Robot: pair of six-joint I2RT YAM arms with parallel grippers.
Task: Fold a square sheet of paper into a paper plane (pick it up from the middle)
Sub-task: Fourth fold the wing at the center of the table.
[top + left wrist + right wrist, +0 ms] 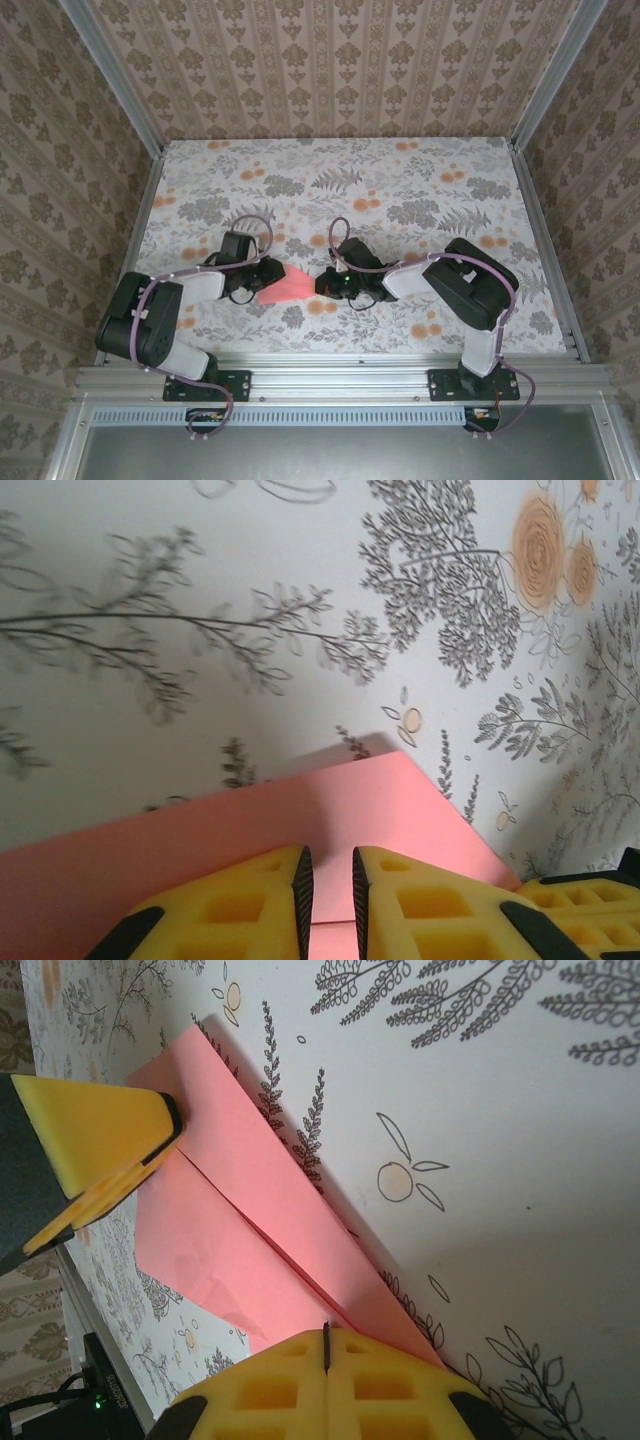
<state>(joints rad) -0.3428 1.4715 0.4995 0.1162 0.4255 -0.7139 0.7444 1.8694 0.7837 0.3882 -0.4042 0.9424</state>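
Top external: the coral-pink, creased, pointed paper plane (287,285) lies near the middle of the floral-print table (400,190), well clear of its edges, bare cloth beyond; the right gripper (327,1332) is clamped tight on its tip; the left gripper (330,865) has its jaws narrowly apart over the wide end; whether it pinches the paper, I cannot tell.

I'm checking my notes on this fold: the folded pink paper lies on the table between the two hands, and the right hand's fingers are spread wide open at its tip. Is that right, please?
Not quite: the right hand is shut, its fingers pressed together at the tip of the pink paper, as the right wrist view shows. The rest holds.
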